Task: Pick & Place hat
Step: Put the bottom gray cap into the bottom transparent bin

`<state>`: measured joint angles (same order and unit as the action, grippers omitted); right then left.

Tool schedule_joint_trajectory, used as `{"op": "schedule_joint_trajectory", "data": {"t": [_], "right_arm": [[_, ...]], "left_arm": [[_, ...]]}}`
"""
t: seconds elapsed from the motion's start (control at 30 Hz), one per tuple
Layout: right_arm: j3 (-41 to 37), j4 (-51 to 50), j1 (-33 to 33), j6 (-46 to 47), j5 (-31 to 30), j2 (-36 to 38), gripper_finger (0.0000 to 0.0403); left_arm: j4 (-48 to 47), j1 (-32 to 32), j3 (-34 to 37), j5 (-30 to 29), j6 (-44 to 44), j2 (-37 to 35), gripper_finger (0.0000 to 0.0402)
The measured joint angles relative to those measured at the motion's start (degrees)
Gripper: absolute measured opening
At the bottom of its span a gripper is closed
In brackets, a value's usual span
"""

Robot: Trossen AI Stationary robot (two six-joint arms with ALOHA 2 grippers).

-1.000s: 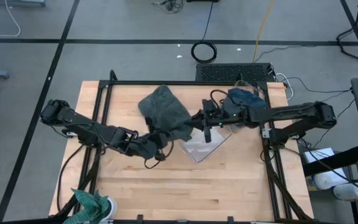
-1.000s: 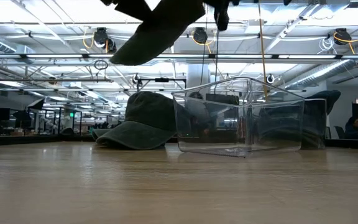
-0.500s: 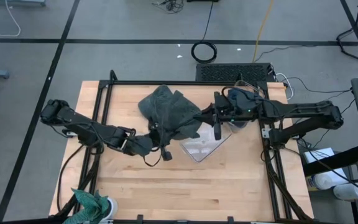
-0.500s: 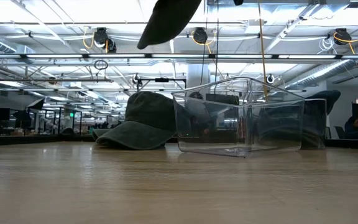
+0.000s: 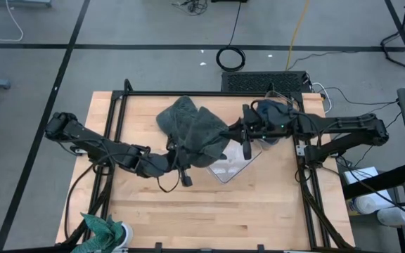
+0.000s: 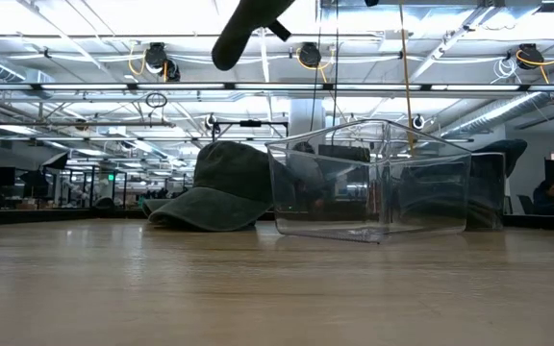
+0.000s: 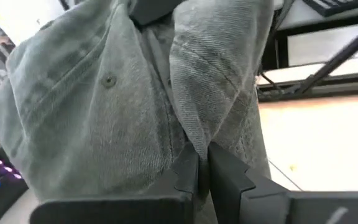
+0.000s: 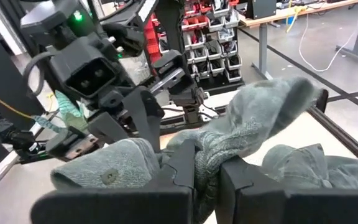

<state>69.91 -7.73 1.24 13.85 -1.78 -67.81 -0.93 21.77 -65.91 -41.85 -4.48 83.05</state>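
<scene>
A grey-green cap [image 5: 206, 137] hangs in the air between my two grippers, above the table's middle; in the low view only its lower part [image 6: 248, 21] shows at the top edge. My left gripper [image 5: 176, 153] is shut on its left side and my right gripper [image 5: 230, 132] on its right side. A second grey-green cap [image 5: 176, 114] rests on the table by its brim and rim [image 6: 210, 192], just far-left of the held one. A clear plastic box [image 5: 230, 165] stands on the table below and to the right. My left gripper [image 7: 199, 171] pinches a fold of the cap's crown cloth [image 7: 194, 134] between its two fingers, coming level from the table's left. The cap is lifted clear, a small round eyelet in its crown facing my wrist camera. My right gripper [image 8: 207, 165] pinches a bunched fold of the cap's cloth [image 8: 222, 140] between its fingers, coming level from the table's right. More than one layer is gathered there. The cap is clear of the table, and part of it stands up past my fingers [image 8: 272, 102].
A dark blue cap [image 5: 276, 109] lies at the table's far right corner, under my right arm. A teal cloth [image 5: 100, 228] sits at the near left corner. The black frame rails [image 5: 188, 93] run along the table's far and side edges. Bare wood [image 5: 209, 211] lies toward the near edge.
Both grippers have risen, carrying the cap up: in the low view it has climbed almost out of the top edge. My right gripper has moved slightly toward the table's right, and the cap now spreads wider between the two grippers. Both stay shut.
</scene>
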Motion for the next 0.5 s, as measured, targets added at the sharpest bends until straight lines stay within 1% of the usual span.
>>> {"op": "schedule_joint_trajectory", "data": {"t": [0.17, 0.23, 0.27, 0.33, 0.5], "right_arm": [[0.0, -0.27, 0.03, -0.01, 0.04, -0.13, 0.0011], [0.0, -0.25, 0.04, -0.02, -0.06, -0.4, 0.0011], [0.0, -0.33, 0.04, -0.02, -0.06, -0.44, 0.0011], [0.0, -0.29, 0.04, -0.02, -0.07, -0.44, 0.0011], [-0.07, -0.86, 0.02, -0.02, -0.08, -0.83, 0.0011]], "left_arm": [[-0.53, -0.16, 0.0, -0.21, 0.49, -0.02, 0.0027], [-0.83, -0.14, 0.0, -1.02, 0.04, -0.02, 0.0036], [-0.9, -0.14, 0.0, -1.31, -0.08, -0.02, 0.0048], [-0.75, -0.14, 0.0, -1.57, -0.14, -0.02, 0.008], [-0.38, -0.14, 0.0, -1.68, -1.44, -0.02, 0.0196]]}}
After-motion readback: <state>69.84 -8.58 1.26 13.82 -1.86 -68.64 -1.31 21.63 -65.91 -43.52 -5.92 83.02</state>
